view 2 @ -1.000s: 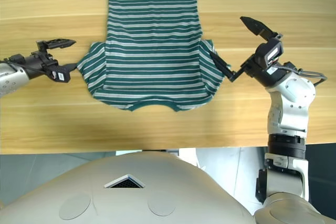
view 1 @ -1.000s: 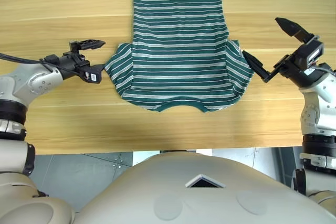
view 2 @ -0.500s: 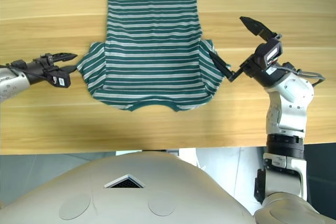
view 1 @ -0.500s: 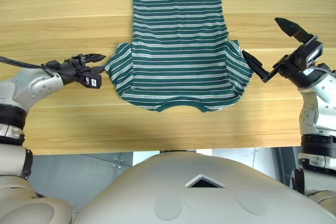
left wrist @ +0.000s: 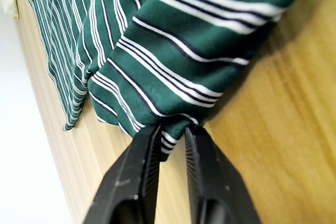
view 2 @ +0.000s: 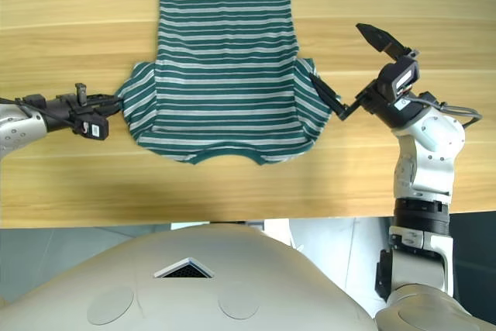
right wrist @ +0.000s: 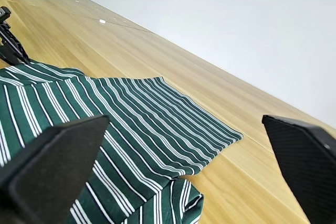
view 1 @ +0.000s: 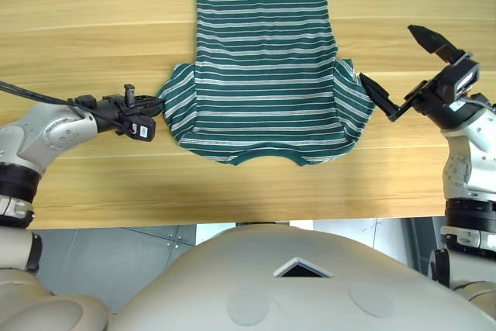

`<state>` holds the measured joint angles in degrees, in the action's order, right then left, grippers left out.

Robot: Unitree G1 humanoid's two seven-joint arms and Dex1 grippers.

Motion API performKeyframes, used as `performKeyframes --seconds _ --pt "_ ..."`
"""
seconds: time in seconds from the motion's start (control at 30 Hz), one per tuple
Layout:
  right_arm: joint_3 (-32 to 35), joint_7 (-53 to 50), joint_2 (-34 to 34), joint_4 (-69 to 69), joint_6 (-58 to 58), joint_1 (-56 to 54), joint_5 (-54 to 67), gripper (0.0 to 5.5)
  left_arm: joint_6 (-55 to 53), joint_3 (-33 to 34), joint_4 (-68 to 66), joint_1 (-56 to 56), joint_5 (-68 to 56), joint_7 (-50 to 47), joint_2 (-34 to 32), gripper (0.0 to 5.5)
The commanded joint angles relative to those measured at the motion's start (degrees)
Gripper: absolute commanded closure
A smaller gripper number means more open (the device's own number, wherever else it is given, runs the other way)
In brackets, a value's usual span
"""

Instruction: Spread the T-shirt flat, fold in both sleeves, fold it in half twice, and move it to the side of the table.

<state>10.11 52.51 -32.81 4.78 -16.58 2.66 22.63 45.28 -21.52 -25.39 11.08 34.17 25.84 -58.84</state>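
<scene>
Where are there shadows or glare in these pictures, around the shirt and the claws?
Left wrist view: the T-shirt throws a dark shadow from its sleeve onto the table, just beside the cloth, near the left claw. Left eye view: no glare spots on the wood. Right wrist view: the fingers of the right claw stand dark against the shirt and the wooden table.

Nothing readable here, honestly. There's a tiny white sticker (view 1: 142, 130) on the left gripper (left wrist: 173, 131), just behind its jaws (print's way too small).
</scene>
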Motion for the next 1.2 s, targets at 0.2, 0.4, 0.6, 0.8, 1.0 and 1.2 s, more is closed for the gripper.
performKeyframes --seconds 0.2,0.4,0.6,0.8,1.0,1.2 --pt "0.04 0.24 0.13 0.41 -0.71 -0.62 -0.50 0.10 -0.38 0.24 1.24 -1.67 0.20 1.74 -0.31 5.49" --pt "0.07 0.33 0.24 0.68 -0.77 -0.68 -0.45 0.10 0.63 1.58 2.94 -2.15 -0.96 1.22 -0.57 5.49" --pt "0.15 0.59 0.16 0.07 -0.86 -0.12 -0.23 0.10 1.32 3.40 3.93 -1.96 -0.82 -0.59 0.06 5.49" --pt "0.40 1.68 0.18 -1.53 -1.13 0.68 1.08 0.10 1.61 4.66 2.89 -1.16 0.07 -3.77 0.92 5.49" --pt "-0.01 1.53 0.12 -1.69 -1.78 0.90 -0.03 0.10 1.81 4.55 0.27 -0.57 2.94 -6.17 0.82 5.49" --pt "-0.12 1.58 0.17 -1.59 -2.04 0.98 -0.16 0.10 4.22 4.73 -1.07 -0.72 1.85 -6.48 -0.17 5.49"
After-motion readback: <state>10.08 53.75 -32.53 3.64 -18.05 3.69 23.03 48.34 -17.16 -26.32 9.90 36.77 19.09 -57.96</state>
